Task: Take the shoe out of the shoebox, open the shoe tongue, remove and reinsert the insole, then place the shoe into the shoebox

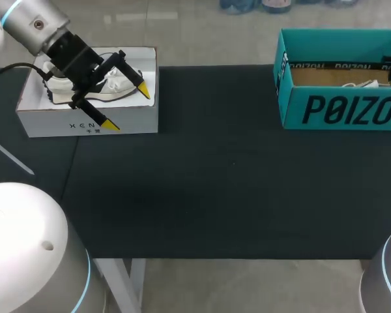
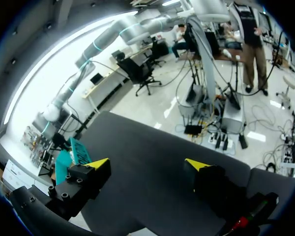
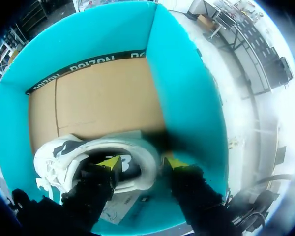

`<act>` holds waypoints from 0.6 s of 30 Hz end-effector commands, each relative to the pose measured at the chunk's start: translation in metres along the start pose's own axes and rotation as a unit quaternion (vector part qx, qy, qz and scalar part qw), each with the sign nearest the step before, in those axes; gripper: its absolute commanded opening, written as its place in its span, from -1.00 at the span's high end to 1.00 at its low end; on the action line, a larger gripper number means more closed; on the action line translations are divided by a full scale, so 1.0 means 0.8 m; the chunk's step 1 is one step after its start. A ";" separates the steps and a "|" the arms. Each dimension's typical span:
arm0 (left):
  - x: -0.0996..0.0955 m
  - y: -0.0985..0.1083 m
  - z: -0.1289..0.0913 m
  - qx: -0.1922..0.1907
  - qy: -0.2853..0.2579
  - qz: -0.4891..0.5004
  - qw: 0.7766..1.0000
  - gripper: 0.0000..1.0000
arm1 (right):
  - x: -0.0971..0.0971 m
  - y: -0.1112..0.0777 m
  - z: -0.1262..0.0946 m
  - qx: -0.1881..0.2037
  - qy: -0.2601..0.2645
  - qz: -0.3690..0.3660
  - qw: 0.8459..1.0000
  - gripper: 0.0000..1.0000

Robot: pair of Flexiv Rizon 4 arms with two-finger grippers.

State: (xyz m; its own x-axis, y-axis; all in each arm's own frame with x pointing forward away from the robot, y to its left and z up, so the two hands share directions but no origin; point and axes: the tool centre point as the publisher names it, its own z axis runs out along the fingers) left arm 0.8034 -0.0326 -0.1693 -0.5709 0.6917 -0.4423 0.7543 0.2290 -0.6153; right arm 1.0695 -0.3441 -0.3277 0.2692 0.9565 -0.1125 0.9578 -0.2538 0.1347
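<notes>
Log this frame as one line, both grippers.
left gripper: open, empty, at white box | right gripper: open, astride shoe collar inside teal box | shoe already set down

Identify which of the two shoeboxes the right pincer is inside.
The teal shoebox: the right pincer sits inside it, at a white shoe. The white shoebox lies under the left pincer.
</notes>
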 end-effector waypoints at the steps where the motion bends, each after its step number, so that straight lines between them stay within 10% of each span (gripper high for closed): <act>1: 0.001 0.000 0.000 -0.001 0.000 0.000 1.000 -1.00 | 0.004 -0.036 -0.057 -0.052 0.009 -0.009 0.999 -1.00; 8: 0.001 0.000 0.000 -0.001 0.000 0.000 1.000 -1.00 | 0.032 -0.053 -0.130 -0.085 0.031 -0.029 0.995 -1.00; 18: 0.001 0.000 0.000 -0.001 0.000 0.000 1.000 -1.00 | 0.047 -0.067 -0.137 -0.056 0.054 -0.035 0.996 -1.00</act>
State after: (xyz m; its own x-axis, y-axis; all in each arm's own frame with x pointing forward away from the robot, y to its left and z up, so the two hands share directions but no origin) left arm 0.8034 -0.0326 -0.1693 -0.5709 0.6917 -0.4423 0.7543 0.2290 -0.6153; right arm 1.0219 -0.2786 -0.2307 0.1824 0.9830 -0.0213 0.9603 -0.1734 0.2184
